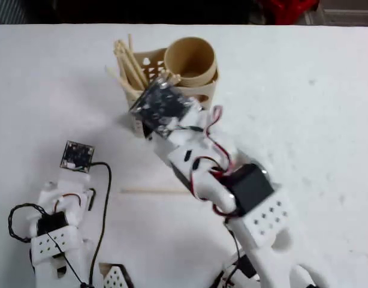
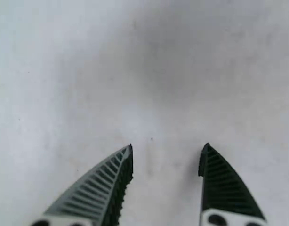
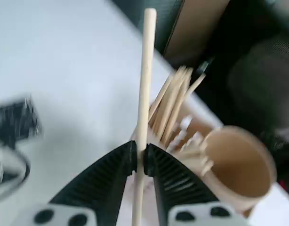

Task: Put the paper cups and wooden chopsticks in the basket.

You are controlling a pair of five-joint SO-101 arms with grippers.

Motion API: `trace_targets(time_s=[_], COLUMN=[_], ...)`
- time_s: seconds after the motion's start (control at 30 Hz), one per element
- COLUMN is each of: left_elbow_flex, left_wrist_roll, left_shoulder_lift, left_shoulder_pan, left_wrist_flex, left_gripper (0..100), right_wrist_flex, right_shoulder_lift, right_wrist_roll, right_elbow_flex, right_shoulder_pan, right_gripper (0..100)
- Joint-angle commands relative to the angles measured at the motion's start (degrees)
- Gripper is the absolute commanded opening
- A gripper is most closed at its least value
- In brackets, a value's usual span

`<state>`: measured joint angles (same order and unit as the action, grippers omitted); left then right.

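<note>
Ribbed right jaws pinch a round chopstick (image 3: 146,70).

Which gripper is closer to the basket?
Right. The right gripper is at the basket, shut on a chopstick; the left gripper hangs open over bare table, away from it.

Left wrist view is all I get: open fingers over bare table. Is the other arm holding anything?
Observer: Yes. The right gripper is shut on a wooden chopstick, close to the basket.
Operator: What is in the basket?
Observer: A paper cup and a bundle of chopsticks standing in it.
Operator: Anything still lying on the table?
Observer: One loose chopstick lies flat on the table between the two arms.
</note>
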<state>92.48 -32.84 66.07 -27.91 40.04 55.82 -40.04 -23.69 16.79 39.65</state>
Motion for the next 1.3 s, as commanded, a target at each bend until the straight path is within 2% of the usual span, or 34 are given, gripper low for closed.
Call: trace_targets(time_s=[0.0, 0.37, 0.63, 0.7, 1.03, 1.27], left_elbow_flex=[-0.5, -0.5, -0.5, -0.5, -0.5, -0.5], left_wrist_roll=[-0.6, -0.6, -0.6, -0.6, -0.6, -0.6], left_shoulder_lift=[0.7, 0.7, 0.7, 0.7, 0.7, 0.7], left_shoulder_pan=[0.5, 0.5, 0.5, 0.5, 0.5, 0.5], left_wrist_flex=[-0.8, -0.7, -0.7, -0.7, -0.7, -0.7], left_gripper=[24, 24, 24, 24, 24, 24], right_wrist_flex=[-8.7, -33.8, -36.3, -37.5, -50.0, -51.7], right_shoulder_lift=[1.3, 26.4, 32.4, 32.4, 29.2, 20.8], right_wrist_roll=[2.2, 2.3, 2.4, 2.8, 14.9, 15.6], right_elbow_flex=[-11.1, -25.3, -29.0, -27.0, -4.8, 5.6], right_shoulder_pan=[0.6, 0.2, -0.3, -0.5, -6.0, -6.2], right_gripper=[1.7, 2.1, 1.8, 1.7, 1.7, 2.2])
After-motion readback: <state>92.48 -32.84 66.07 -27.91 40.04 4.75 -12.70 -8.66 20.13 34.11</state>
